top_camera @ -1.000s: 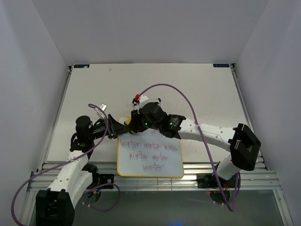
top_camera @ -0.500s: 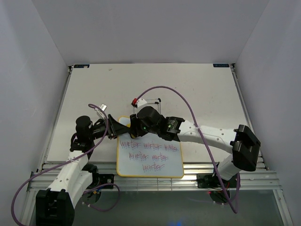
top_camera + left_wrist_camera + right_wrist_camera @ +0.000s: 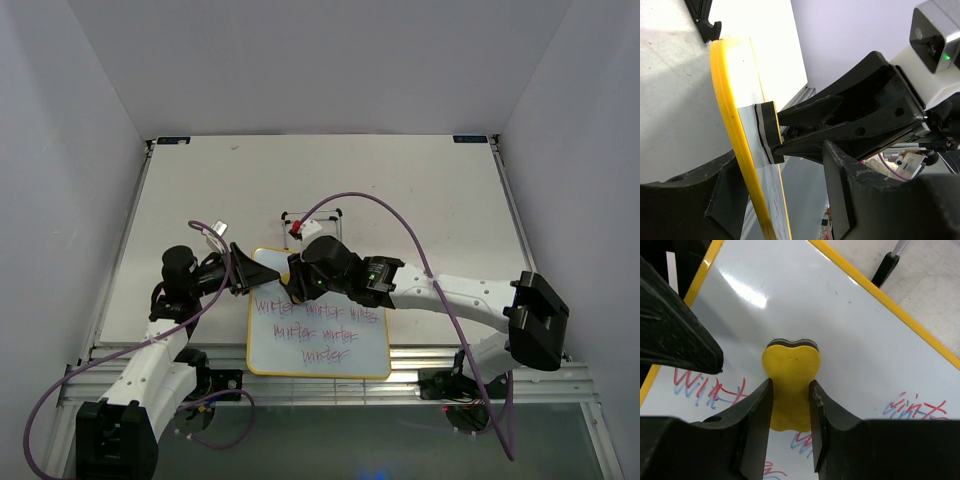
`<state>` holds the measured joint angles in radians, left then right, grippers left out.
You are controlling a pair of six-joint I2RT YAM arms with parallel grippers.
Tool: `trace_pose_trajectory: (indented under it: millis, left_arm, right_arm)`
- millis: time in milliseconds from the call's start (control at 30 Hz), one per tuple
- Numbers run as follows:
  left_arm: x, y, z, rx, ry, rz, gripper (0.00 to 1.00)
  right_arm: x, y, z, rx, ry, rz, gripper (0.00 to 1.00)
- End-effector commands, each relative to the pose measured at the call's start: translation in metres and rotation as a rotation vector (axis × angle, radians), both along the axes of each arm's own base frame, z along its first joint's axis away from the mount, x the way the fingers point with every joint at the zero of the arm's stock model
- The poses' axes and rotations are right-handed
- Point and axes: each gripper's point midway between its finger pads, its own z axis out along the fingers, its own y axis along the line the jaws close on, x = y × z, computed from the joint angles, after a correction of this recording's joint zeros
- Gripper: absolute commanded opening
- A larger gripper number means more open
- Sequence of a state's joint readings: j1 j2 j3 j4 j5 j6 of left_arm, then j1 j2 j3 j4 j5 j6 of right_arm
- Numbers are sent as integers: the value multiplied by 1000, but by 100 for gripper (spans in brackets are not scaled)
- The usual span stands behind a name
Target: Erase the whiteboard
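The whiteboard (image 3: 330,345) with its yellow frame leans on a black wire stand (image 3: 312,214). Rows of purple-red words cover its lower part; the top strip is white. My right gripper (image 3: 296,281) is shut on a yellow eraser (image 3: 790,365) and presses it flat on the board (image 3: 850,330), just above the top row of words. My left gripper (image 3: 243,271) is open, with its fingers astride the board's upper left edge. In the left wrist view the yellow frame (image 3: 725,95) runs between the fingers (image 3: 845,185), and the eraser's pad (image 3: 766,131) touches the board face.
The stand's black foot (image 3: 887,265) rests on the grey table (image 3: 420,190) behind the board. A purple cable (image 3: 380,203) arcs over the right arm. The metal rail (image 3: 330,388) lies along the near edge and white walls close in the sides.
My right gripper has slid the eraser a little toward the near side and right across the board's top, and its elbow has swung right. The left gripper and board have stayed put.
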<state>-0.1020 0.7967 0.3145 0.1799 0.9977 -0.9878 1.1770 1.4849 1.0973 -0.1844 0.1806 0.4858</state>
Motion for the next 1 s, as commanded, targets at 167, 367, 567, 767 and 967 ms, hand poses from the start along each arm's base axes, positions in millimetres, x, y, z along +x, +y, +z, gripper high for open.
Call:
trace_pose_trajectory:
  millis: [167, 367, 567, 767, 967]
  left_arm:
    - [1, -2, 26, -26, -117, -21, 63]
    - [1, -2, 23, -24, -113, -19, 55]
    - [2, -2, 15, -16, -95, -14, 36]
    - [6, -1, 9, -7, -78, -6, 24]
    - [7, -1, -3, 18, -45, -9, 0]
  right_arm:
    - [6, -39, -19, -115, -37, -17, 17]
    - [18, -66, -26, -124, -22, -68, 17]
    - [13, -71, -15, -51, -40, -54, 17]
    - [10, -76, -11, -11, -78, -33, 17]
    - [9, -73, -11, -9, -75, -17, 17]
